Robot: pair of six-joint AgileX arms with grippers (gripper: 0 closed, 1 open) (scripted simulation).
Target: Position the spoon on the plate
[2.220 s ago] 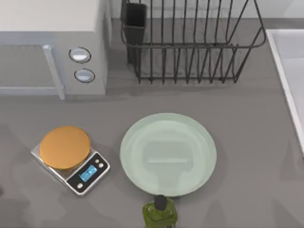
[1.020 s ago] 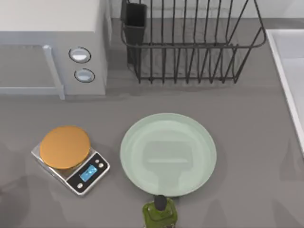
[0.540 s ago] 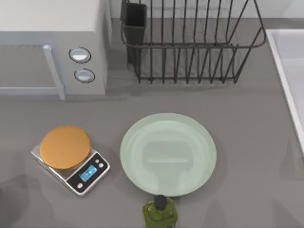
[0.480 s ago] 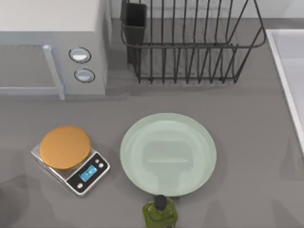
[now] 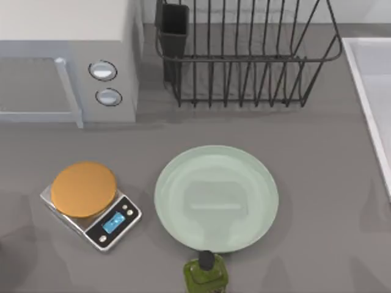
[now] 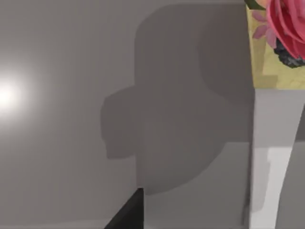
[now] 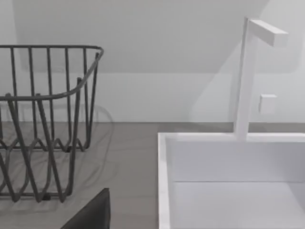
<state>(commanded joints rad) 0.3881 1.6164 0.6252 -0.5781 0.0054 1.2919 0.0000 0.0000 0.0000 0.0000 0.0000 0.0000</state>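
A grey bench (image 5: 317, 152) carries the mint-green plate (image 5: 216, 198), bare. Left of the plate stands a kitchen scale (image 5: 90, 204); behind it, a wire dish rack (image 5: 244, 55). I cannot tell either hand's state.

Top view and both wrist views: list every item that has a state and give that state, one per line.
plate: bare, flat on the counter.
kitchen scale: orange disc bare, display lit blue.
microwave: door shut.
dish rack: upright, a dark cup at its left end.
green bottle: upright, cap on, just in front of the plate.
sink: basin dry, no water running.
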